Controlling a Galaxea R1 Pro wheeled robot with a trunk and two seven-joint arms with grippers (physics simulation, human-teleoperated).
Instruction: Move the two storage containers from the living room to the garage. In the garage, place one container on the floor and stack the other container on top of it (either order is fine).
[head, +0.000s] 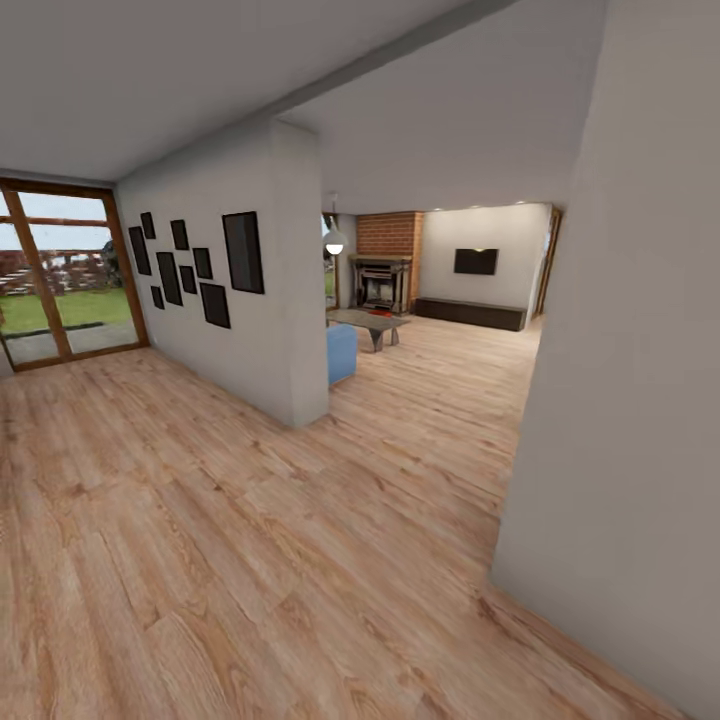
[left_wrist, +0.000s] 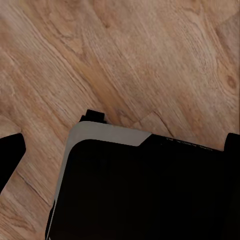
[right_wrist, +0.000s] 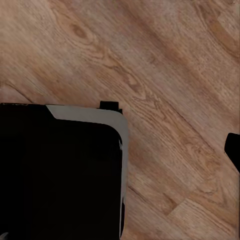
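Note:
Past a wall corner, the living room (head: 450, 340) opens with a brick fireplace (head: 383, 280) and a low grey table (head: 372, 322). A tiny orange-red patch (head: 377, 311) lies at the table's far edge; I cannot tell whether it is one of the storage containers. The garage and its floor are out of view. My left gripper (left_wrist: 120, 150) hangs open over wood planks, one finger (left_wrist: 10, 155) at each side of the left wrist view. My right gripper (right_wrist: 120, 150) is open too, with one finger (right_wrist: 232, 150) showing. Both hold nothing.
A white wall (head: 620, 400) stands close on my right and a partition with black picture frames (head: 245, 300) on my left, leaving a passage between them. A blue sofa end (head: 341, 352) sits behind the partition. Glass doors (head: 60, 270) are at far left. My dark base (left_wrist: 145, 195) is below both grippers.

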